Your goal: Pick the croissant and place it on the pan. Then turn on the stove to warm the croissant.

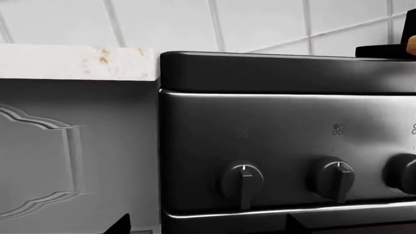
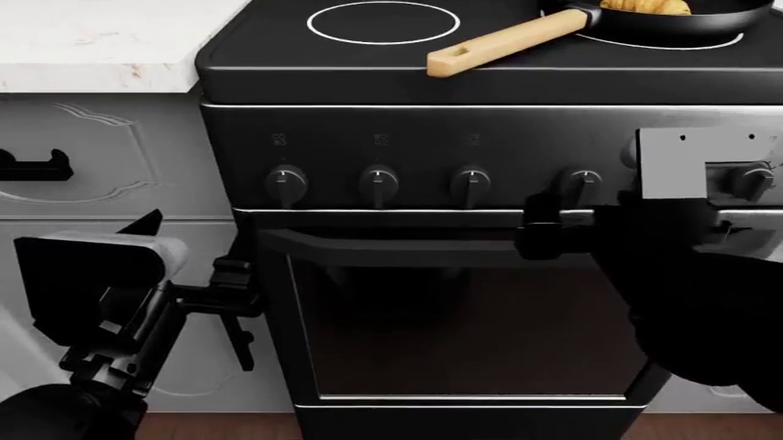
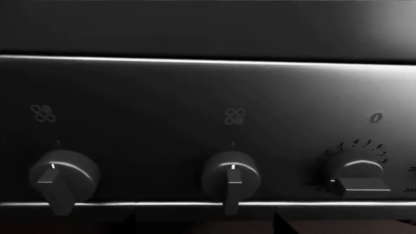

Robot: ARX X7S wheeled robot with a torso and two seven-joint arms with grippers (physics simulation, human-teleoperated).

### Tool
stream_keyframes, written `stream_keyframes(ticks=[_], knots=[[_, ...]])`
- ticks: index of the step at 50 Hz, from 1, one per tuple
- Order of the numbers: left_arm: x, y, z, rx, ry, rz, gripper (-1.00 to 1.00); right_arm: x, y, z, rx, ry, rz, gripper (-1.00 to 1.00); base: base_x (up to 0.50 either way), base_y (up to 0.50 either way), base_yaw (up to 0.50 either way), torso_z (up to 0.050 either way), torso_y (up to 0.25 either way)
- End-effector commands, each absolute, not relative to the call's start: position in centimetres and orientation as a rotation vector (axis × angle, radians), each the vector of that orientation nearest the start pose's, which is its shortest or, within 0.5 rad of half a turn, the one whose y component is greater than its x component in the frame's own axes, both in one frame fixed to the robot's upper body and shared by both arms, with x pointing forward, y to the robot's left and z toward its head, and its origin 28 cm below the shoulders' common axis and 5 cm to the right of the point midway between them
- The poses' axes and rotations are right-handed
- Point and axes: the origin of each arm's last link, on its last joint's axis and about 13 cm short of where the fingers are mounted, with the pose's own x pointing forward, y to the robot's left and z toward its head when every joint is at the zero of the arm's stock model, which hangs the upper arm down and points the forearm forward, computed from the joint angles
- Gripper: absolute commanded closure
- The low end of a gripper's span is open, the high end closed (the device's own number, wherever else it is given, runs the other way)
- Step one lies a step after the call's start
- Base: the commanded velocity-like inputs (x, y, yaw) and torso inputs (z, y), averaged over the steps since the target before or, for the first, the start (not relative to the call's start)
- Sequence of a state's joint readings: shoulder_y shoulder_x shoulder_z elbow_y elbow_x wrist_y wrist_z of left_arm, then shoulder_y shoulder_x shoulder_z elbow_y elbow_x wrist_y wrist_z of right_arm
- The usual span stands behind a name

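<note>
The croissant (image 2: 645, 6) lies in the black pan (image 2: 685, 20) on the stove's (image 2: 490, 147) front right burner. The pan's wooden handle (image 2: 501, 43) points toward the front. My right gripper (image 2: 545, 225) is open just in front of the knob row, close to the fourth knob (image 2: 584, 184). In the right wrist view that gripper (image 3: 204, 224) is below a middle knob (image 3: 231, 179), holding nothing. My left gripper (image 2: 245, 310) hangs open, lower, by the oven door's left edge. The left wrist view shows this gripper (image 1: 206, 226) empty, facing the leftmost knob (image 1: 242, 180).
A white marble counter (image 2: 98, 46) adjoins the stove on the left, over grey cabinet doors (image 2: 110, 165). The oven door handle (image 2: 404, 247) juts out under the knobs. One knob at the right (image 3: 357, 178) is ringed by numbers. White wall tiles (image 1: 260, 22) stand behind.
</note>
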State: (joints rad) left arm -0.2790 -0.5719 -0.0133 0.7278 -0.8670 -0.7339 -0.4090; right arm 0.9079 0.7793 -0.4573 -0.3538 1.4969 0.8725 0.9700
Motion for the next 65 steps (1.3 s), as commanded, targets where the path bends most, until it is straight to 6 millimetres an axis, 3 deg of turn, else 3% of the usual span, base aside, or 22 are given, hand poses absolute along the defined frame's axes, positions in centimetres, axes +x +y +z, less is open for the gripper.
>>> stream_keyframes(ticks=[1, 65], knots=[[20.6, 25.1, 18.1, -0.038, -0.109, -0.13, -1.0, 25.7, -13.5, 23.4, -0.034, 0.252, -0.034, -1.0, 0.0, 0.0, 0.0, 0.0, 0.0], [20.9, 25.4, 17.8, -0.068, -0.098, -0.116, -1.0, 28.3, -14.1, 23.4, -0.067, 0.281, -0.086, -1.0, 0.0, 0.0, 0.0, 0.0, 0.0]])
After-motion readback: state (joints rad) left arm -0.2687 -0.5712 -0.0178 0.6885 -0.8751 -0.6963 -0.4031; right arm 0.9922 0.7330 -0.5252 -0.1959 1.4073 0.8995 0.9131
